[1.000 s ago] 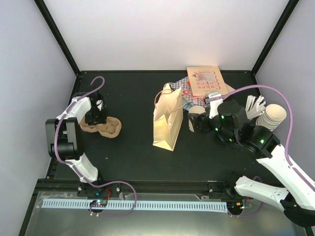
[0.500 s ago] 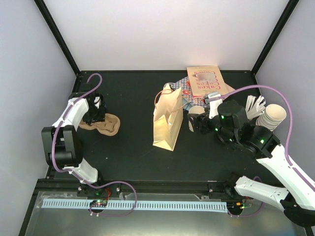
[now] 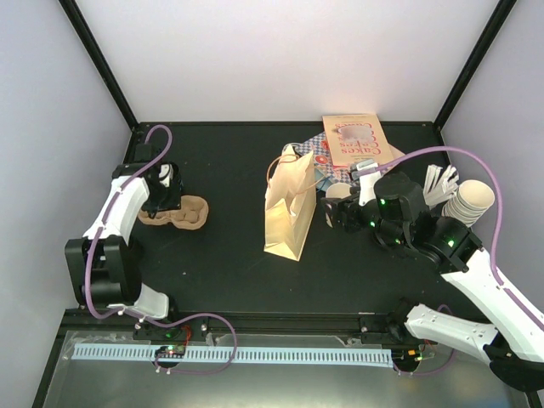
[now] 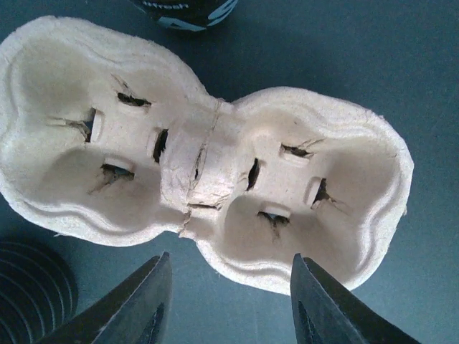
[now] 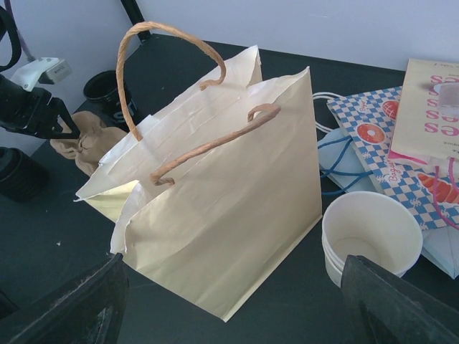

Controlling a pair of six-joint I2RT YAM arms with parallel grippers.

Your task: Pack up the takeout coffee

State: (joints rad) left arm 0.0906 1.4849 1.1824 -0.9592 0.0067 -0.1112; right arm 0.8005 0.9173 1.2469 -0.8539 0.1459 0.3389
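No cream cup with a black lid shows clearly. A black object with white lettering point(image 4: 185, 7) sits just past the carrier, and I cannot tell what it is. My left gripper point(image 4: 229, 264) is open and empty, hovering over the near rim of the brown two-cup carrier point(image 4: 208, 165), far left in the top view point(image 3: 180, 213). The tan paper bag point(image 3: 289, 204) stands upright and open at mid-table. My right gripper point(image 5: 235, 266) is open wide and empty, facing the bag's side point(image 5: 229, 208); in the top view it point(image 3: 333, 212) is just right of the bag.
A short stack of lidless cream cups point(image 5: 371, 238) stands by the right finger. A taller stack of cups point(image 3: 473, 201) is at the far right. Printed bags and a card box point(image 3: 355, 140) lie behind the paper bag. A ribbed black object point(image 4: 29, 290) sits near the left finger.
My left arm's elbow has swung down and to the left while its gripper stayed over the carrier, shifting slightly back. The right arm and the bag have not moved.
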